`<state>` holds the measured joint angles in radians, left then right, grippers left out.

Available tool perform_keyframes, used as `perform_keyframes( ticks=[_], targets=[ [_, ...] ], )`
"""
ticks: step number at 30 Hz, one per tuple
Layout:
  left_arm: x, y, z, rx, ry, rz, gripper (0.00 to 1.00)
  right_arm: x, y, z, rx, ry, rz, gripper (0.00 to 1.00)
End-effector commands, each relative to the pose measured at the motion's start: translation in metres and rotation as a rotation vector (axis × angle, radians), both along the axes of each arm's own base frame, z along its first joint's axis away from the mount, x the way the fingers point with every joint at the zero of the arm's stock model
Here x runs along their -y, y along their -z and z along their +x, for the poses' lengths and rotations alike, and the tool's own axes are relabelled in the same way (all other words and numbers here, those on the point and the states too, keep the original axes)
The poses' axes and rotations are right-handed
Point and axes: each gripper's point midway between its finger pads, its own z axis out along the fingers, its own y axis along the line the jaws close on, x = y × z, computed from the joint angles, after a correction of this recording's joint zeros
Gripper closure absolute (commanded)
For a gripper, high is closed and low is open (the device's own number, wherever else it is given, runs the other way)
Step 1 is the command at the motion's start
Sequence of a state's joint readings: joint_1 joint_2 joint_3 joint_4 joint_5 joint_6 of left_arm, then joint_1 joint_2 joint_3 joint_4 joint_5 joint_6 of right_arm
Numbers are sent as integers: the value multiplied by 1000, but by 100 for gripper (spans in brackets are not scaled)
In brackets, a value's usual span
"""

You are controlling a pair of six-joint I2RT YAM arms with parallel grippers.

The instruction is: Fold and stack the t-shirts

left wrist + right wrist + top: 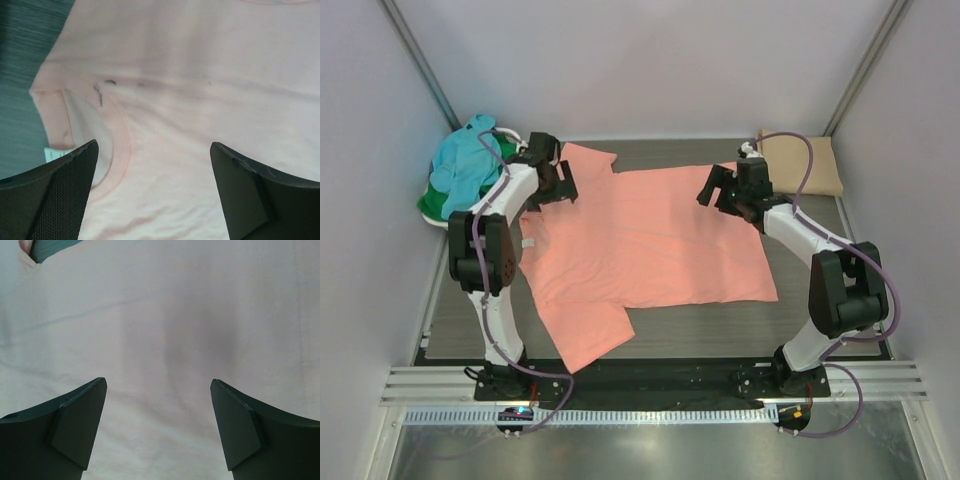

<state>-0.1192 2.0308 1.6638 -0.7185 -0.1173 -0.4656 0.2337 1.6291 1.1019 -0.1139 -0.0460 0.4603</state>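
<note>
A salmon-pink t-shirt [650,240] lies spread flat across the table, one sleeve toward the near edge and another at the far left. My left gripper [558,184] hovers open over its left edge by the collar [117,145], nothing between its fingers [60,195]. My right gripper [722,192] stands open above the shirt's far right part, over bare cloth [160,340]. A folded tan t-shirt [802,162] rests at the far right corner. Light blue [468,165] and green [432,205] t-shirts are heaped at the far left.
White enclosure walls surround the grey table [763,294]. The heap of shirts sits close behind the left arm [480,250]. A metal rail [650,385] runs along the near edge by both arm bases.
</note>
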Motion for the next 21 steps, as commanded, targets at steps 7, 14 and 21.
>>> perform_keyframes(
  ticks=[7,14,21],
  targets=[
    [34,-102,-132,121,11,185,7,27,-49,-50,93,158,-143,9],
    [91,-61,-283,23,81,160,8,41,-37,-119,50,221,-95,9],
    [87,-18,-387,-102,45,91,10,38,-28,-148,27,171,-49,10]
  ],
)
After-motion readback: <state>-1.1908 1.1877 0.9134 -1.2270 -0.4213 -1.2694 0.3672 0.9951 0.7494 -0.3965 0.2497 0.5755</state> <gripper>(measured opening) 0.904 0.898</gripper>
